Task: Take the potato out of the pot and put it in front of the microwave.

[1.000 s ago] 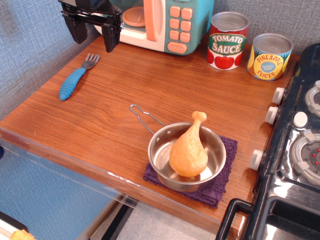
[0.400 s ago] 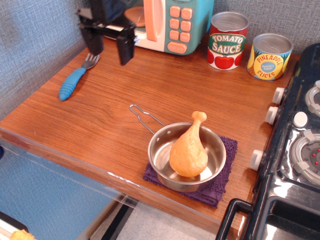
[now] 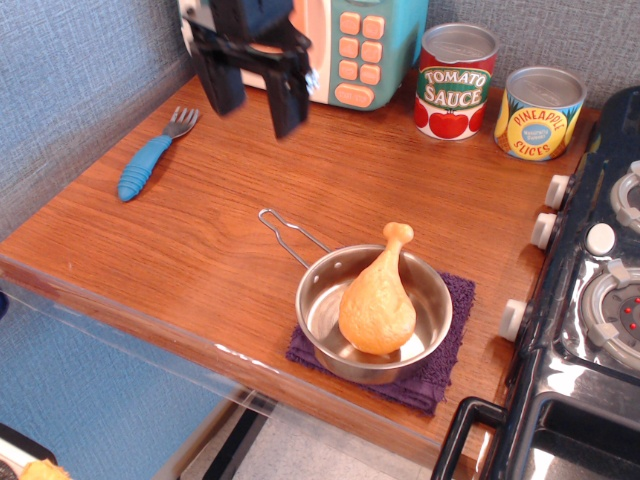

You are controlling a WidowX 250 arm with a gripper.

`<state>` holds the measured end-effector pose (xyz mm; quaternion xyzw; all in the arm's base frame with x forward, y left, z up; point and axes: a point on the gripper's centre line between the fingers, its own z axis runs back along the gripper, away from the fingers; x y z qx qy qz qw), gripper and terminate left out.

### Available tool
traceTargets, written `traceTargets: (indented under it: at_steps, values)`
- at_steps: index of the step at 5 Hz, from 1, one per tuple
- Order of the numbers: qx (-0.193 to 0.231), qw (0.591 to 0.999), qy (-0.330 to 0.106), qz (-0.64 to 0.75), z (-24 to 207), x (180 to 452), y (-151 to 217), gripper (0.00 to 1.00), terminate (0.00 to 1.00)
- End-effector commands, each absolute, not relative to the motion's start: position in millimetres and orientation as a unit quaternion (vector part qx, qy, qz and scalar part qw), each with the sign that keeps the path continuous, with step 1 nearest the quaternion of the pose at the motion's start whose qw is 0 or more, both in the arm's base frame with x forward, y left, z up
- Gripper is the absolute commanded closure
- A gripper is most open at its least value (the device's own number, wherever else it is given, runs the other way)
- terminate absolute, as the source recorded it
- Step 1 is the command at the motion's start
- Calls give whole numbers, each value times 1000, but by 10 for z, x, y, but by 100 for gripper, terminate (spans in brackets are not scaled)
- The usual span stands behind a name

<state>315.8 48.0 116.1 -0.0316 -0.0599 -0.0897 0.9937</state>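
Note:
The golden-orange potato (image 3: 377, 300), shaped like a drumstick, stands in the shiny steel pot (image 3: 325, 300) with its narrow end up. The pot sits on a purple cloth (image 3: 452, 345) near the table's front edge, its wire handle (image 3: 285, 232) pointing back left. The teal and cream microwave (image 3: 360, 45) stands at the back. My black gripper (image 3: 256, 110) is open and empty, hanging above the wood in front of the microwave, well back and left of the pot.
A blue-handled fork (image 3: 150, 158) lies at the left by the wall. A tomato sauce can (image 3: 455, 82) and a pineapple can (image 3: 538, 112) stand at the back right. A black toy stove (image 3: 590, 300) borders the right side. The table's front edge (image 3: 150, 320) runs diagonally.
My gripper has moved right and toward the front, from the back left corner to in front of the microwave. It stays open. The potato and pot have not moved.

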Motion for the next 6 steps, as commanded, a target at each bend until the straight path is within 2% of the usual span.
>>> traceTargets:
  at_steps: [1, 3, 6]
  values:
    - [-20, 990, -58, -126, 1224, 2799, 54, 0, 0]
    - [-19, 991, -51, -126, 1133, 2606, -296, 0, 0]
    - [-27, 999, -5, -45, 686, 2692, -525, 0, 0]
